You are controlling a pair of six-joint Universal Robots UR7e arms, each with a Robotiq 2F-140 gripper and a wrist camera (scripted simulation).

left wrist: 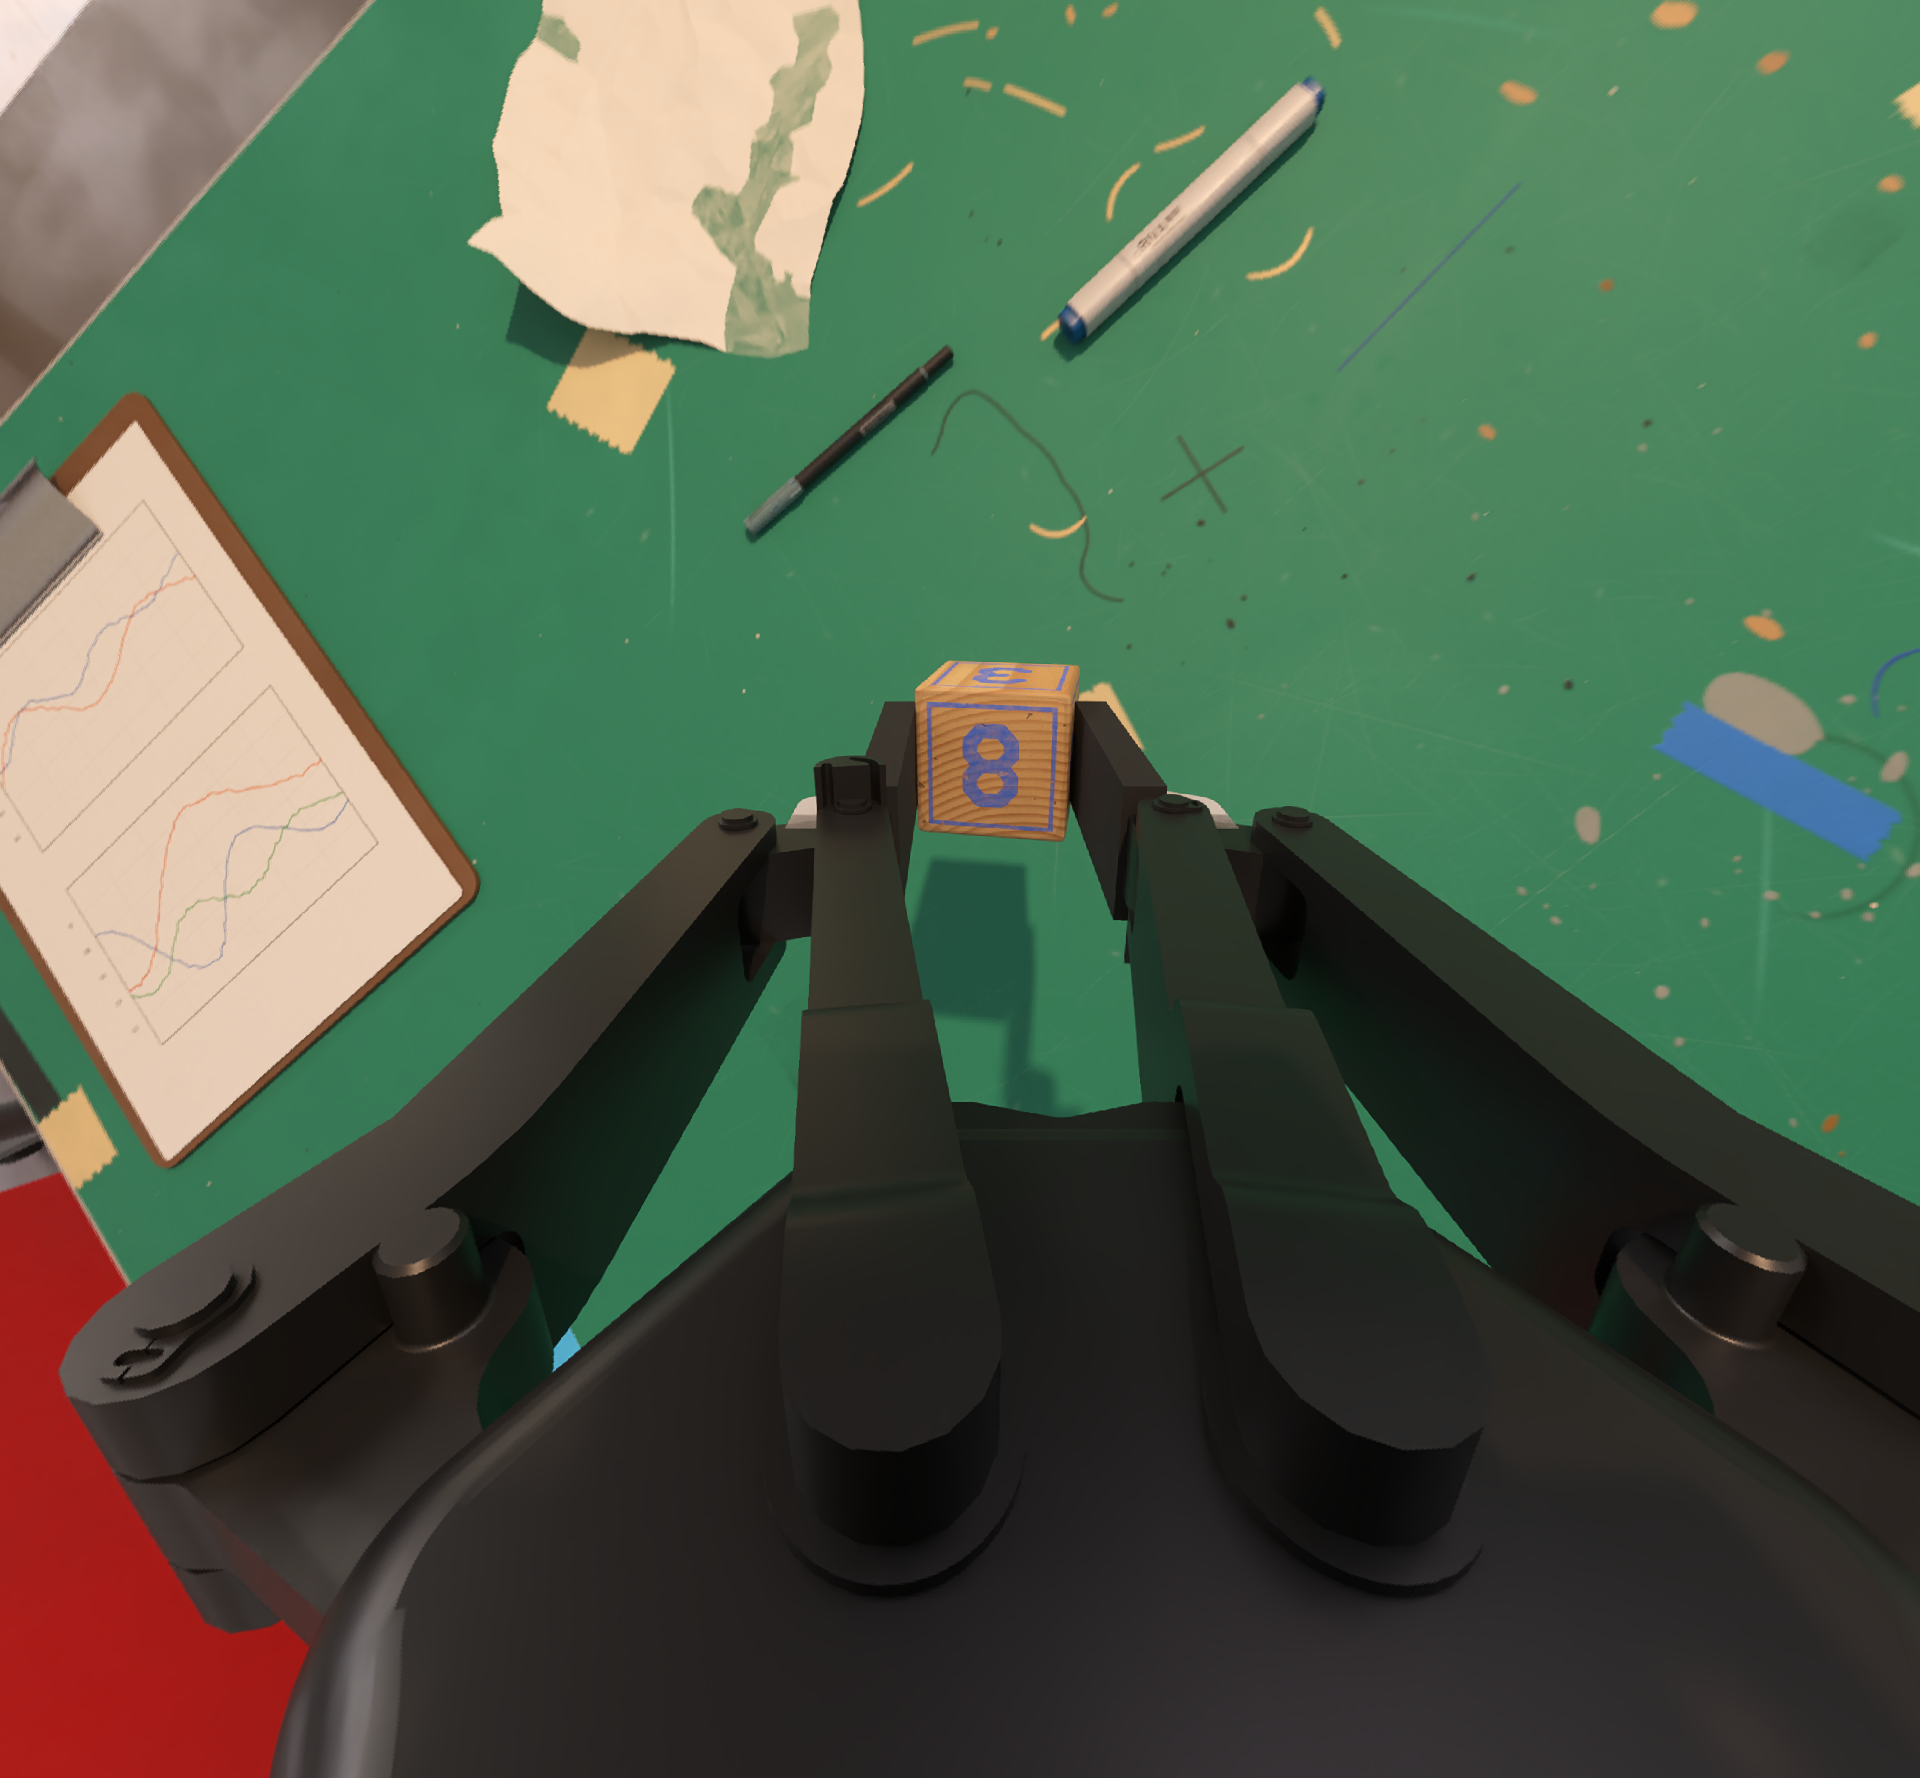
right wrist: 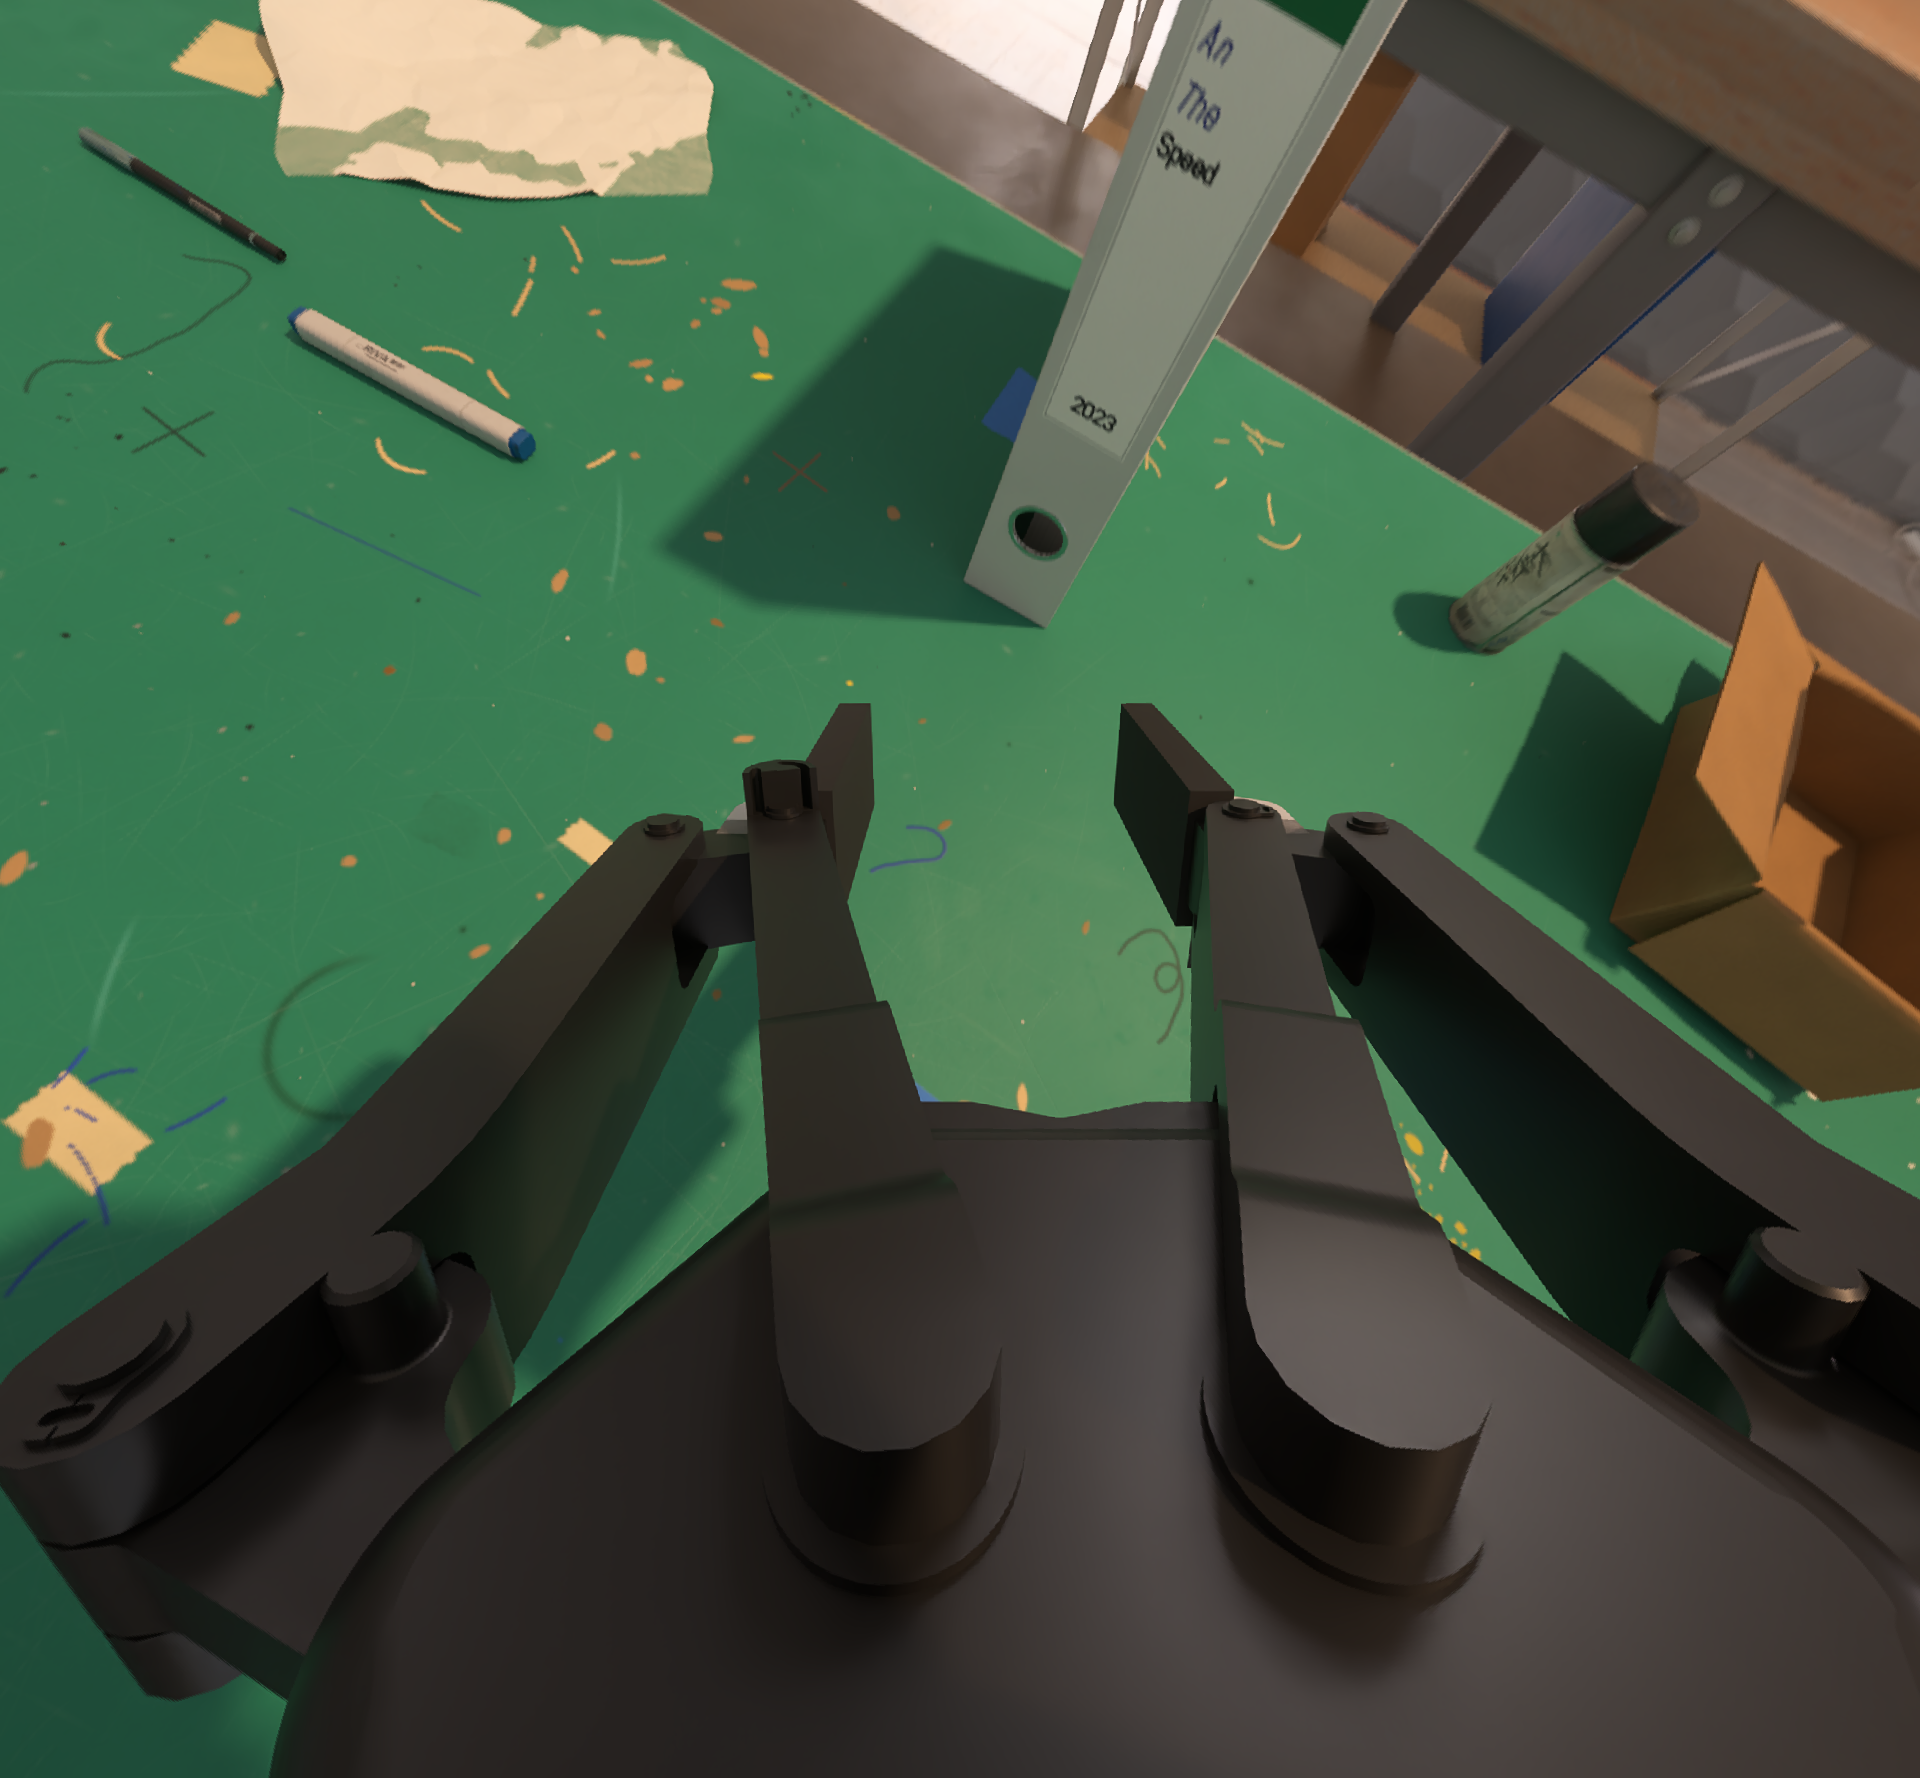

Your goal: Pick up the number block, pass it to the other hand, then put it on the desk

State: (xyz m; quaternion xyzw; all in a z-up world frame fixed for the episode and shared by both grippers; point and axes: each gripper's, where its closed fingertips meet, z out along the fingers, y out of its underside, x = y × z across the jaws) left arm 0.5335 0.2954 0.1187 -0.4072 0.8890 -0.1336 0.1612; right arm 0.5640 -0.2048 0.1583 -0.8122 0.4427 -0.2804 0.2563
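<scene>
Blue numerals on orange wooden cube block (left wrist: 992, 752), lettered spine label on grey upright binder (right wrist: 1143, 274) near counter edge, small print on white marker (left wrist: 1190, 211)

the number block (left wrist: 992, 754) looks like grained wood, the desk (left wrist: 1455, 533) matt and scuffed, the paper (left wrist: 675, 118) crumpled.

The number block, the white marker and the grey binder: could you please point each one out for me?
number block (left wrist: 992, 757): left wrist view, on its front face, between the left pincer's fingers.
white marker (left wrist: 1195, 211): left wrist view, mid-barrel.
grey binder (right wrist: 1153, 294): right wrist view, on its spine.
</scene>
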